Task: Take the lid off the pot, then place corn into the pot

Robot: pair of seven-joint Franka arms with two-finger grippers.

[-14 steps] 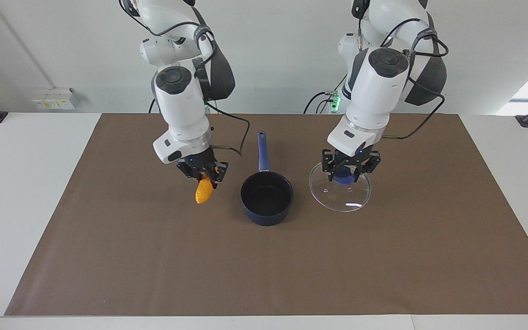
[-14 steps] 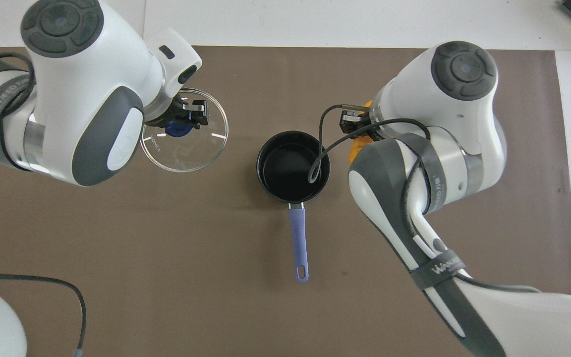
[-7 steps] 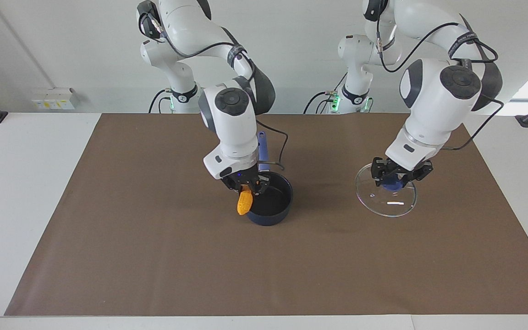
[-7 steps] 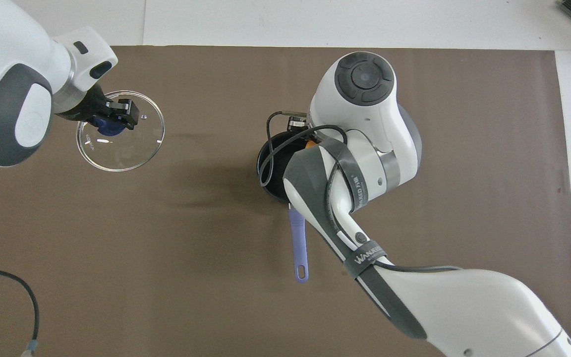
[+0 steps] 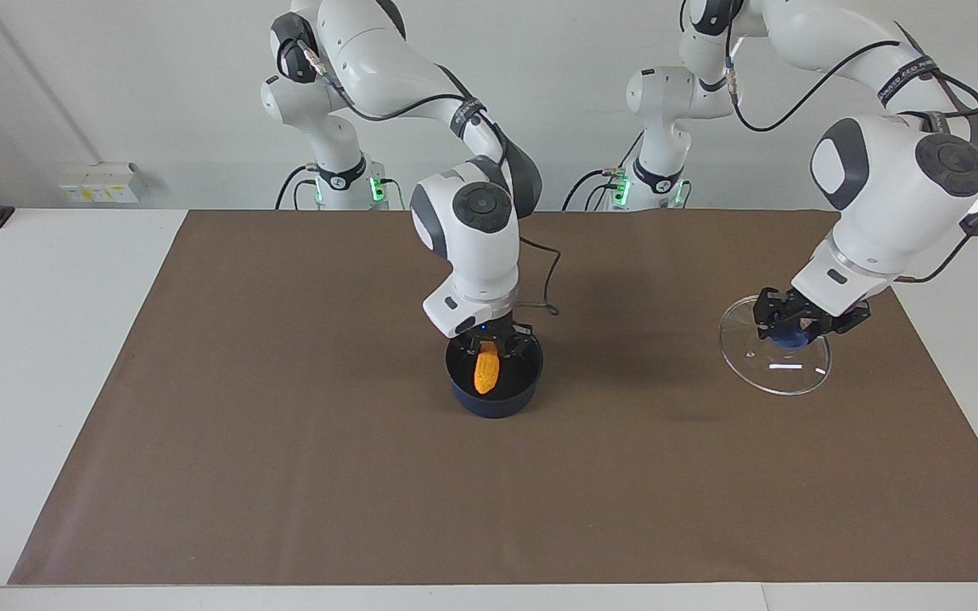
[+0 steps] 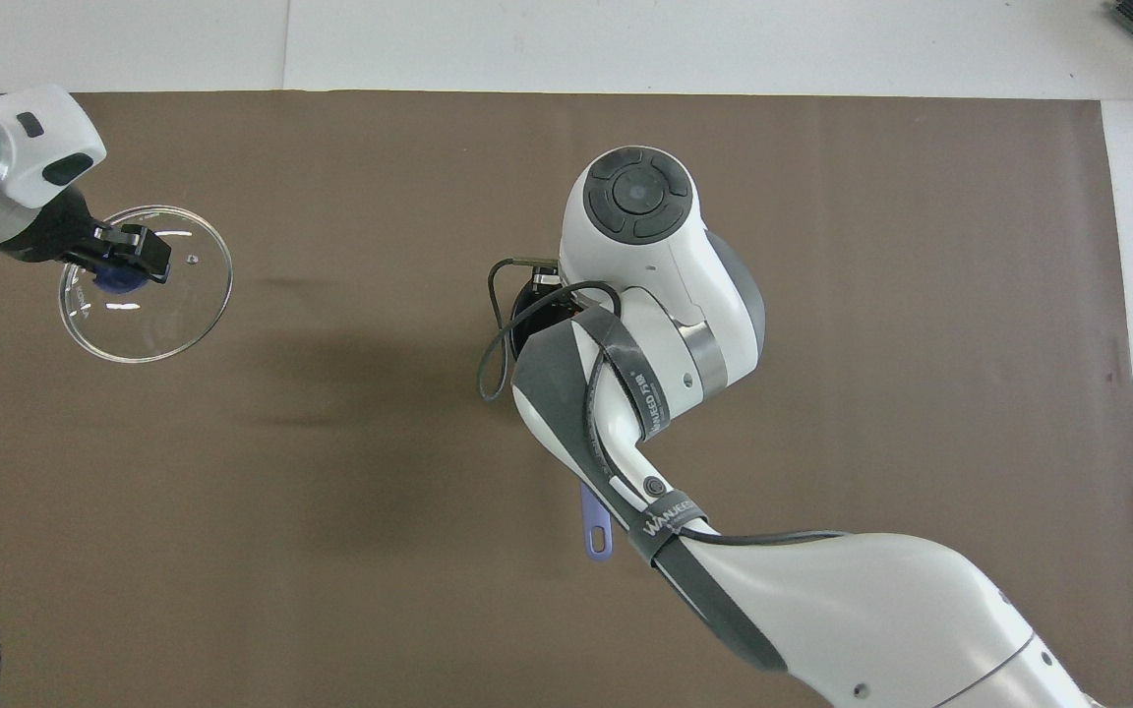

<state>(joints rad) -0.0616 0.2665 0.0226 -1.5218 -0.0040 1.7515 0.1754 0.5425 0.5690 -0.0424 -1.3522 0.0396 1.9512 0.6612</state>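
Orange-yellow bumpy corn cob point(image 5: 486, 372) pinched upright by right gripper point(image 5: 493, 346), hanging inside dark navy saucepan pot point(image 5: 495, 399) mid-mat. Clear glass lid point(image 5: 775, 356) pinched by blue knob in left gripper point(image 5: 797, 321), toward left arm's end.

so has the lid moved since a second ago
Yes. The left gripper, shut on the lid by its knob, has carried it away from the pot, which has stayed put, toward the left arm's end of the table.
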